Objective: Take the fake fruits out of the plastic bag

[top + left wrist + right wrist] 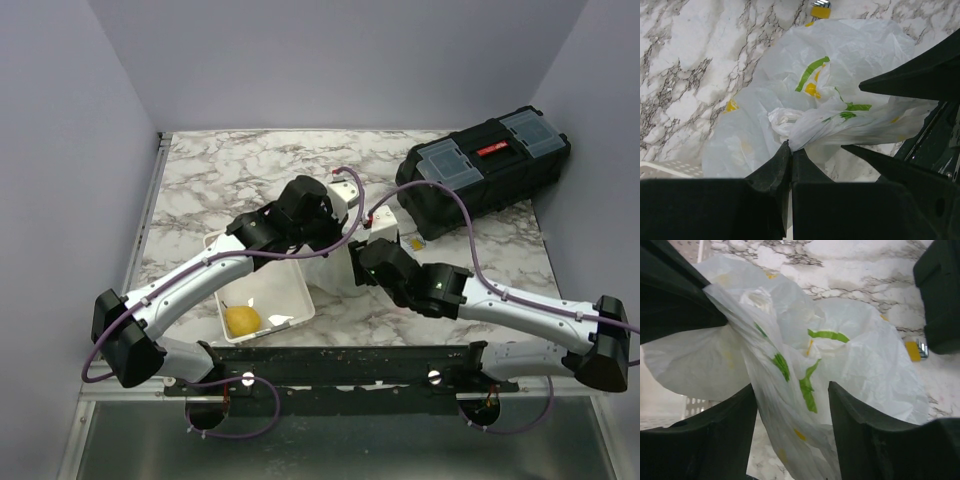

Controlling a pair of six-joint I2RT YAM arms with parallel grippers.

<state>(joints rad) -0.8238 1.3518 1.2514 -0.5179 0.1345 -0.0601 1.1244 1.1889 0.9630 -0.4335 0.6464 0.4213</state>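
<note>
Two pincers, one bag — the left pincer [790, 148] is pressed tight on the twisted neck of the plastic bag [855, 55], the right pincer [792, 387] spread wide around it. That neck stretches sideways between them, at the middle of the worktop [230, 170]; one fake fruit shows in the white tray.

Left arm [205, 272] jaws pinched together; right arm [520, 310] jaws spread apart.

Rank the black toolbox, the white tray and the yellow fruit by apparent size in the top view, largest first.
1. black toolbox: clearly the largest.
2. white tray: smaller, with its far end partly hidden.
3. yellow fruit: by far the smallest, lying inside the tray.
</note>
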